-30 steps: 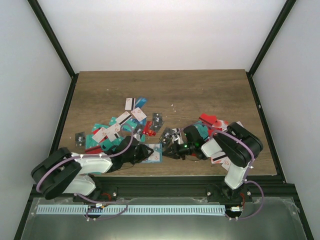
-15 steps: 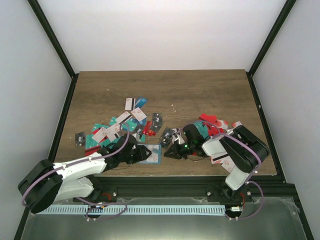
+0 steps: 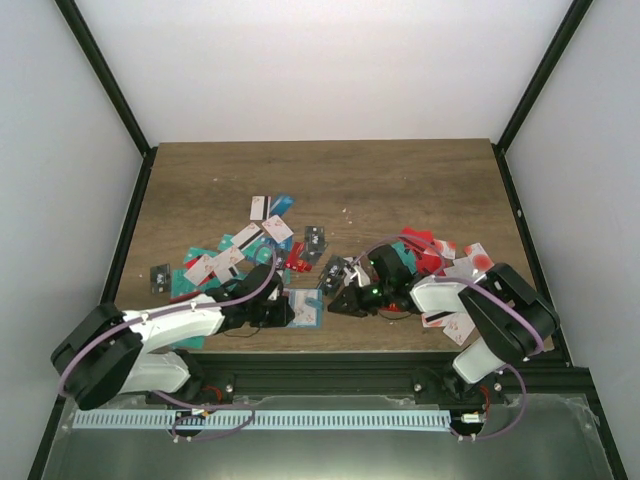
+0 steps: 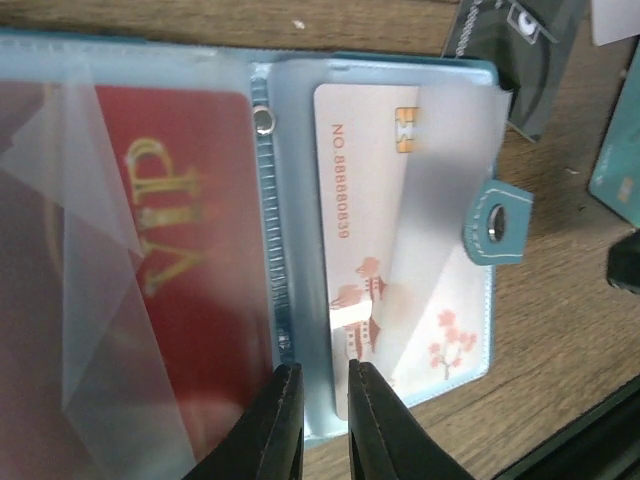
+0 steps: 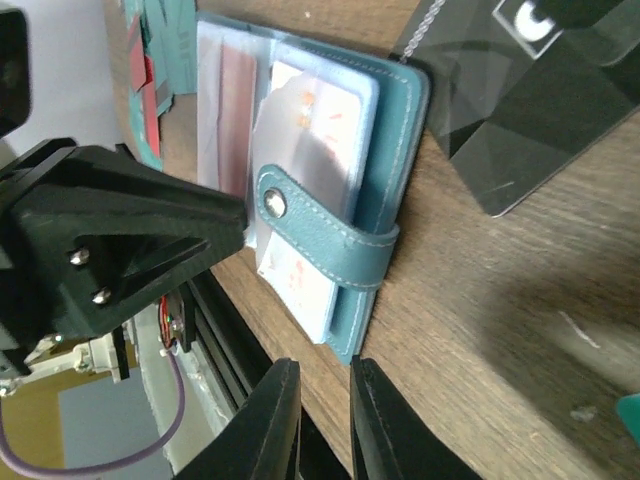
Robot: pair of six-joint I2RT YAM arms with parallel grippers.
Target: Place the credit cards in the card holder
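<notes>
Left gripper: fingers almost together over the near edge of the open card holder, beside its spine; whether they pinch a clear sleeve cannot be told. Right gripper: slightly apart, empty, just beside the clasp tab. The card holder lies at the near edge of the table, with loose credit cards behind. Judged light, floppy and slick-leaved; best held by the stiffer cover edge.

Left claw tighter at card holder; right claw ajar.
</notes>
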